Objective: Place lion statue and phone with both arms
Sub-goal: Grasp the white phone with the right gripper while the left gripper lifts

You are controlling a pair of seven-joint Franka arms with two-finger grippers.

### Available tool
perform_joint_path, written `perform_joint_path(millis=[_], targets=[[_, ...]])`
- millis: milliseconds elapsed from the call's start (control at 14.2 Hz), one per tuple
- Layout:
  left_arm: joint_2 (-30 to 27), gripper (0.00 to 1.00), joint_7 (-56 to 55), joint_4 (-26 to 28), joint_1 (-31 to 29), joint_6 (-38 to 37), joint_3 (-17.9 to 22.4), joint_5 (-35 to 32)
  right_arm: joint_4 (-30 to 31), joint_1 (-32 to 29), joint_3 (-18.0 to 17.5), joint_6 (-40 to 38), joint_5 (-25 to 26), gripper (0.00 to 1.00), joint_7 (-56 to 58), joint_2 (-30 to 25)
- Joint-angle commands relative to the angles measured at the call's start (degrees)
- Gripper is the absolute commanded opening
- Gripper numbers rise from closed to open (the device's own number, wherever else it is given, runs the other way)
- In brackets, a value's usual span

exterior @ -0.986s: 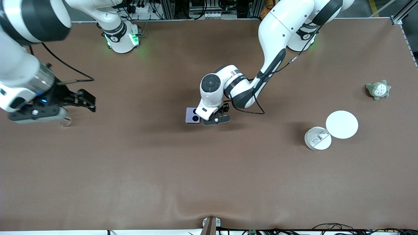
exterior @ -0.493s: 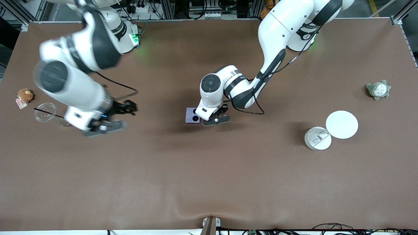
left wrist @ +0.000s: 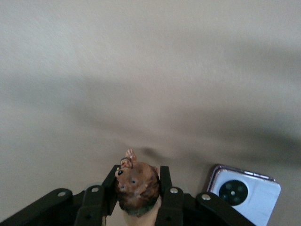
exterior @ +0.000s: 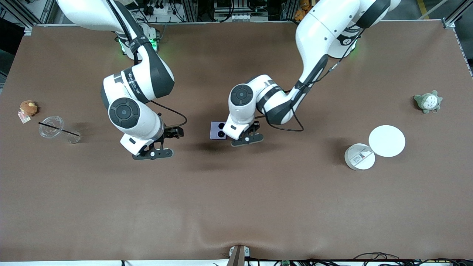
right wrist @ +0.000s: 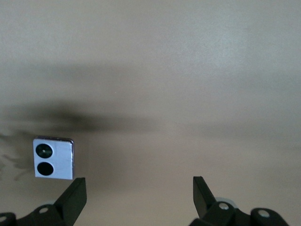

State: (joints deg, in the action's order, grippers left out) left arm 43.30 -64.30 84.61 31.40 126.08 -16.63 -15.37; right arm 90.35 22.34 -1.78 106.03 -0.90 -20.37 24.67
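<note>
The reddish-brown lion statue [left wrist: 138, 186] is pinched between the black fingers [left wrist: 165, 188] of my left gripper [left wrist: 138, 188], which is shut on it. In the front view the left gripper [exterior: 242, 135] is at the table's middle and its hand hides the statue. The pale lavender phone [exterior: 218, 130] lies flat right beside it, camera circles up, and shows again as the phone [left wrist: 244, 195] and the phone [right wrist: 53, 158]. My right gripper [exterior: 162, 142] hovers open over bare table toward the right arm's end from the phone; the right gripper [right wrist: 138, 193] holds nothing.
A brown plush [exterior: 28, 107] and a clear cup with a straw [exterior: 51, 126] lie at the right arm's end. A white round lid [exterior: 387, 140], a white round container [exterior: 359, 156] and a grey-green plush [exterior: 428, 101] sit toward the left arm's end.
My right arm has swung from its end of the table in toward the middle, near the phone. My left gripper has shut on the lion statue and shifted slightly.
</note>
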Motion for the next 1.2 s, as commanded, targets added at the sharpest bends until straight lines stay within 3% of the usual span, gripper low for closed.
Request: perform_joint_path(millis=[0, 282, 634, 1127], targets=[[-4.18, 0.0, 3.46, 0.91, -3.26, -3.2, 0.02, -1.42, 1.49, 1.74, 0.29, 0.84, -0.42, 1.0, -4.4, -1.29], [-6.56, 0.0, 12.77, 1.79, -9.24, -6.27, -0.07, -1.42, 1.67, 5.77, 0.29, 3.04, -0.5, 1.0, -11.96, 0.02], [-6.56, 0.0, 17.17, 3.45, -14.34, -6.9, -0.16, -1.42, 1.41, 11.31, 0.29, 8.65, -0.59, 1.0, -21.54, 5.64], [-6.56, 0.0, 26.14, 6.53, -21.72, -6.46, -0.24, -1.6, 1.41, 14.04, 0.28, 16.47, -0.77, 1.0, -16.28, 12.15]])
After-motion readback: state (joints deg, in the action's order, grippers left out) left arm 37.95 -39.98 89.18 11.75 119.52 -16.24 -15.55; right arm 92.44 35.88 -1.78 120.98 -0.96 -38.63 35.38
